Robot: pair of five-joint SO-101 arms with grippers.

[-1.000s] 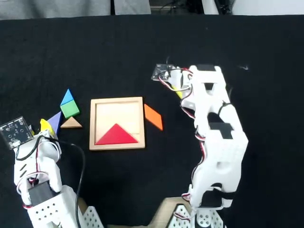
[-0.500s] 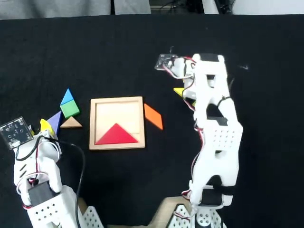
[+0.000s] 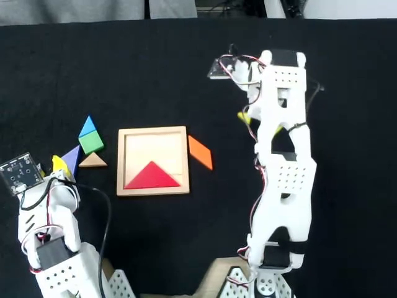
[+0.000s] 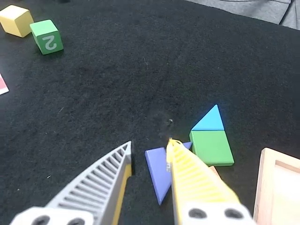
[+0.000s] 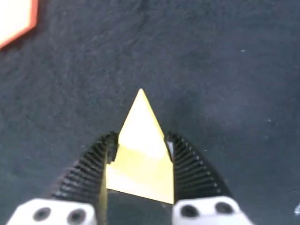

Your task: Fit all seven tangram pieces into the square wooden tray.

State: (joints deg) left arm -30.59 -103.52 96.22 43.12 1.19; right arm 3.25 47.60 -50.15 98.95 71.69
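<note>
Up high, the wooden tray (image 3: 152, 131) is holding just the red triangle (image 3: 152, 176), and the right pincer (image 3: 247, 119) is hanging at its 2 o'clock with a bit of yellow triangle (image 3: 243, 115) showing. Left wrist cam: left pincer (image 4: 149, 142) is sitting spread apart over the purple triangle (image 4: 157, 171); a green cube (image 4: 47, 36) is showing a white printed character. Right wrist cam: right pincer (image 5: 140, 137) is clamping the glossy yellow triangle (image 5: 140, 159), tip poking past the fingertips.

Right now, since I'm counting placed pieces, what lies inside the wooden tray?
One red triangle lies inside the tray, against one side; the remaining floor is bare wood. Nothing covers it, so no piece is hidden.
</note>
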